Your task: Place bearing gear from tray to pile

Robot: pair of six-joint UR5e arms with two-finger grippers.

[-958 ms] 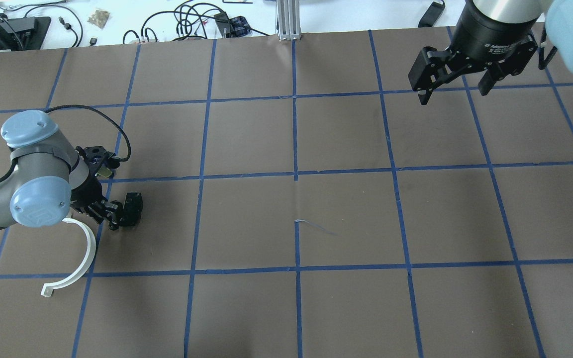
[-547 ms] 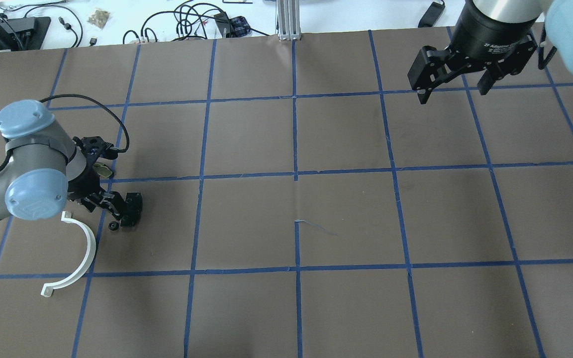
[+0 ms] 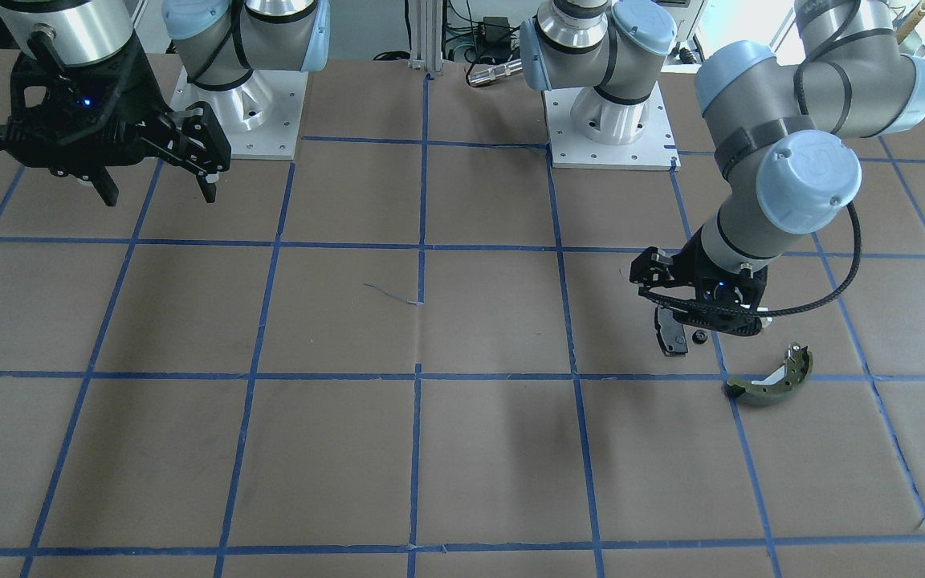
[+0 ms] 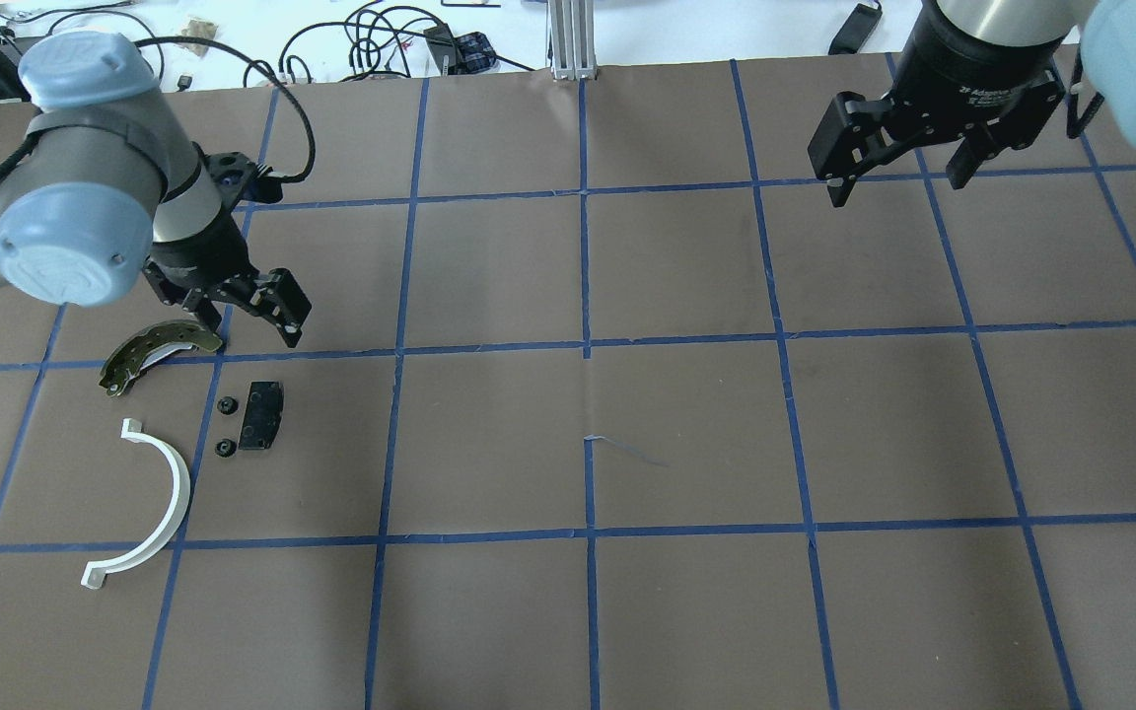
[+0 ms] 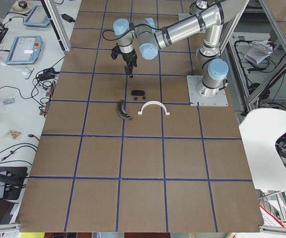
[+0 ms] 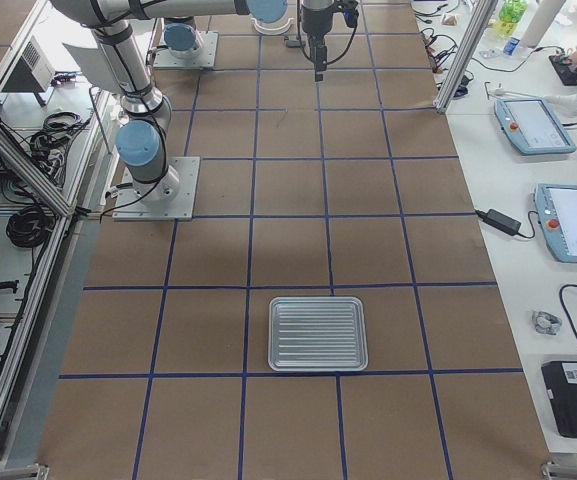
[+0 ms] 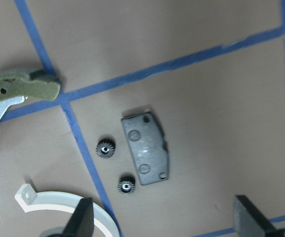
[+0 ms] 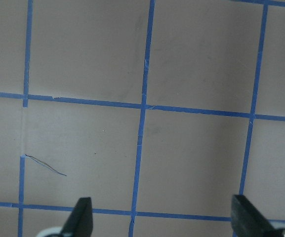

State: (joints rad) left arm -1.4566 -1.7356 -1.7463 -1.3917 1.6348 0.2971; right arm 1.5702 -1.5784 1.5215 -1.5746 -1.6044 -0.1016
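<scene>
The pile lies at the table's left. It holds an olive-green shoe (image 4: 159,352), a black plate (image 4: 261,415), a white half-ring (image 4: 156,503) and two small black bearing gears (image 4: 226,405) (image 4: 224,448) left of the plate. My left gripper (image 4: 250,323) is open and empty, raised above the pile's far side. The left wrist view looks down on both gears (image 7: 104,147) (image 7: 126,185) beside the plate (image 7: 145,148). My right gripper (image 4: 898,187) is open and empty at the far right. The silver tray (image 6: 318,333) holds nothing that I can see.
Brown paper with a blue tape grid covers the table (image 4: 588,434). The right wrist view shows only bare grid between its fingertips (image 8: 80,217). Cables and gear lie beyond the far edge (image 4: 381,39). The arm bases (image 3: 611,120) stand at the robot's side.
My left gripper let go of a gear beside the black plate, then rose and moved toward the table's far side, uncovering the olive shoe. The right arm stayed still.
</scene>
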